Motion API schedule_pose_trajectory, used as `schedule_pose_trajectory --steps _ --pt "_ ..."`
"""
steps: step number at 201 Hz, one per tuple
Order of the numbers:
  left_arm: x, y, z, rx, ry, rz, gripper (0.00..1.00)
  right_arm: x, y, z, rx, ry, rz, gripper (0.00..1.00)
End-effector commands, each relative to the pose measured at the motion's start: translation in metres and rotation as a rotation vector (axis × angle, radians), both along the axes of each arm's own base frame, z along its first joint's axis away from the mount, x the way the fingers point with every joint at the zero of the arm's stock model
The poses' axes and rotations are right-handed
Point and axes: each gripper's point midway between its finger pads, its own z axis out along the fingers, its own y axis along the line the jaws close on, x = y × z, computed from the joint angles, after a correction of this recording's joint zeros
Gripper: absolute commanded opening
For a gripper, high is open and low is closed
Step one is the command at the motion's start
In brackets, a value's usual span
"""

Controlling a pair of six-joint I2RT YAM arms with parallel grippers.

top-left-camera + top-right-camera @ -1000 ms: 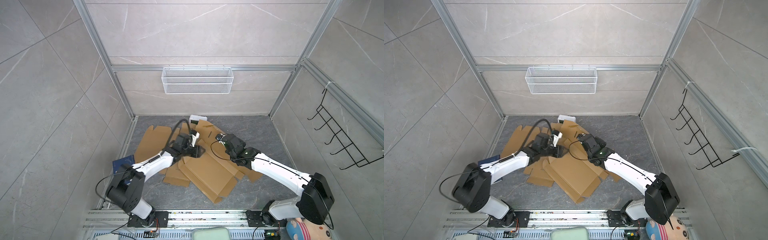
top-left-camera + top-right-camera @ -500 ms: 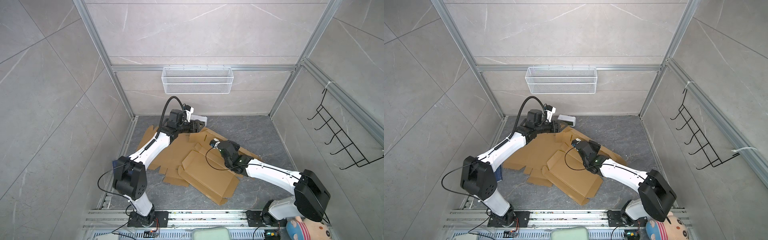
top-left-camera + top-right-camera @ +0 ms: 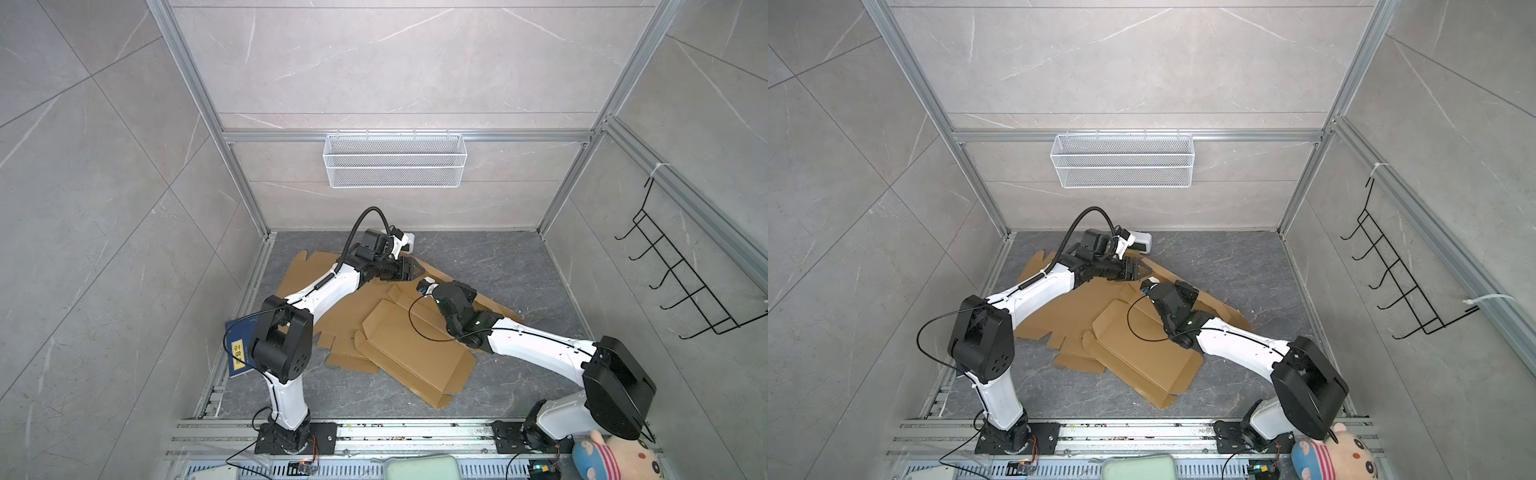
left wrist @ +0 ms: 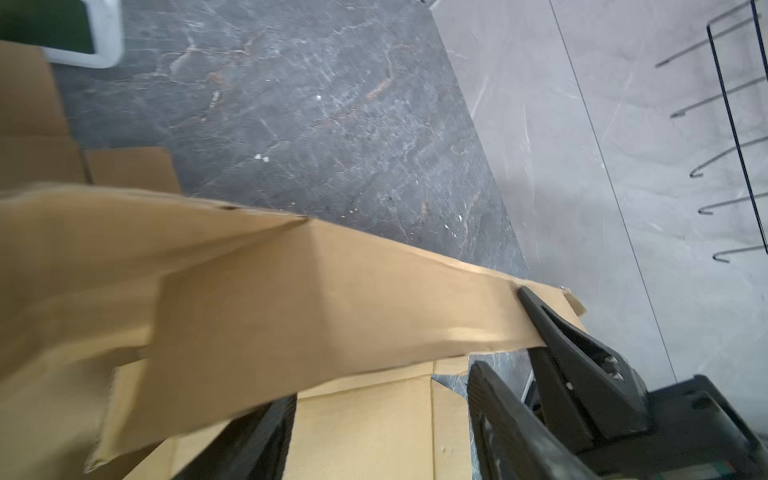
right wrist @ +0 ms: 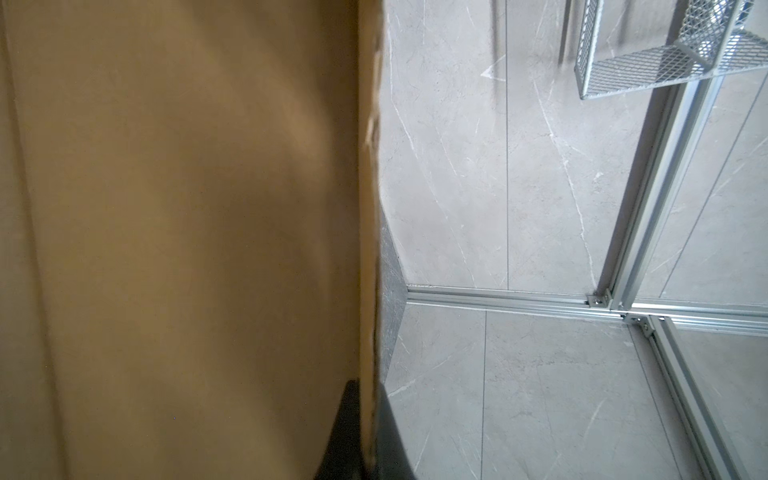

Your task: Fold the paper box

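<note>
Two changes: my left claw [image 3: 415, 270] moved to the paper box [image 3: 415, 353] far edge, jaws parted. My right claw [image 5: 368, 432] stays clamped on its edge. Folding can start.

I am looking all around and I am not finding any words or numbers that I can read. A blue card [image 3: 243, 338] is leaning at the left edge of the floor [image 3: 478, 257], on the near side. A yellow sticker [image 3: 237, 350] is sitting on it, showing a little black square pattern, like a code. It is looking too small and fuzzy to read.
</note>
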Motion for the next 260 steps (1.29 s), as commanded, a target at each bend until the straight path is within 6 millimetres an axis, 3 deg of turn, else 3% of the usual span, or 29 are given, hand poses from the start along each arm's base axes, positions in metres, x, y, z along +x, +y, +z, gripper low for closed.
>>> schedule_pose_trajectory --steps 1,23,40,59,86,109,149,171,194,212,236,260 --pt "0.002 0.016 0.025 -0.002 -0.052 0.003 0.68 0.002 0.001 0.0 -0.01 -0.027 -0.01 0.0" --pt "0.0 0.041 0.039 0.04 -0.075 0.004 0.73 0.001 0.001 0.003 -0.001 -0.034 -0.001 0.0" --pt "-0.004 0.055 0.037 0.11 -0.07 -0.014 0.74 0.001 0.002 0.003 -0.004 -0.033 0.006 0.0" --pt "0.006 0.059 0.043 0.14 -0.096 -0.002 0.75 0.001 0.003 0.002 -0.005 -0.038 0.009 0.0" --pt "0.024 0.044 0.056 0.089 -0.126 0.006 0.75 0.001 0.005 0.003 -0.011 -0.048 0.018 0.0" --pt "0.032 0.027 0.045 0.085 -0.114 -0.016 0.75 0.0 0.006 0.004 -0.014 -0.046 0.022 0.0" --pt "0.016 -0.004 0.035 0.058 -0.071 -0.083 0.73 -0.002 0.007 0.003 -0.01 -0.042 0.022 0.0" --pt "0.01 -0.009 0.031 0.041 -0.046 -0.084 0.69 -0.002 0.006 0.002 -0.013 -0.04 0.019 0.0" --pt "0.008 -0.01 0.039 0.007 -0.058 -0.08 0.68 -0.002 0.006 0.002 -0.009 -0.043 0.016 0.0" --pt "0.009 0.004 0.044 0.022 -0.071 -0.058 0.68 -0.003 0.005 0.003 -0.011 -0.045 0.016 0.0" --pt "0.013 0.048 0.041 0.023 -0.06 0.036 0.69 -0.003 0.005 0.006 -0.013 -0.053 0.018 0.0" --pt "0.007 0.084 0.019 0.011 -0.044 0.129 0.69 -0.004 0.005 0.006 -0.011 -0.055 0.024 0.0"
